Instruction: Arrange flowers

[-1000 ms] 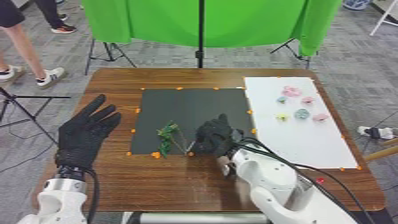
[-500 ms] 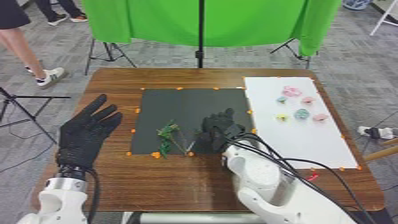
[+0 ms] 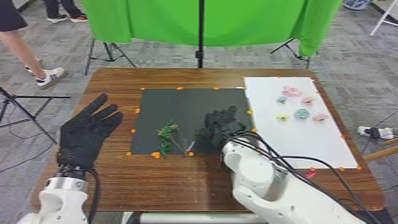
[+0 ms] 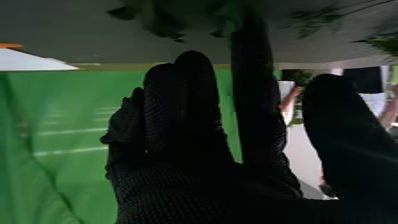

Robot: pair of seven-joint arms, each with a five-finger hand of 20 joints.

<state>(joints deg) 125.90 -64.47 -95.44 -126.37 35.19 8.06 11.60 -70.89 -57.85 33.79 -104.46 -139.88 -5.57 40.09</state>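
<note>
In the head view my left hand point(image 3: 86, 131) is open at the table's left side, fingers pointing away. My right hand point(image 3: 222, 122) is over the right part of the black mat point(image 3: 182, 102), beside green leafy stems point(image 3: 166, 134) that lie on the mat's lower left. Several small pink, blue and yellow flowers point(image 3: 292, 91) rest on the white sheet point(image 3: 311, 142). In the right wrist view my right hand point(image 4: 200, 175) has mostly straight fingers with the thumb apart. Blurred green leaves point(image 4: 160, 20) are close to the fingertips there.
Orange markers line the edges of mat and sheet on the brown table point(image 3: 204, 190). Black cables run along my right arm. A green cloth point(image 3: 160, 25) hangs behind the table on stands, with a black pole in front of it.
My right hand has moved slightly to the right and away from the table's near edge, and its forearm has swung round. The left hand, stems and flowers look unmoved.
</note>
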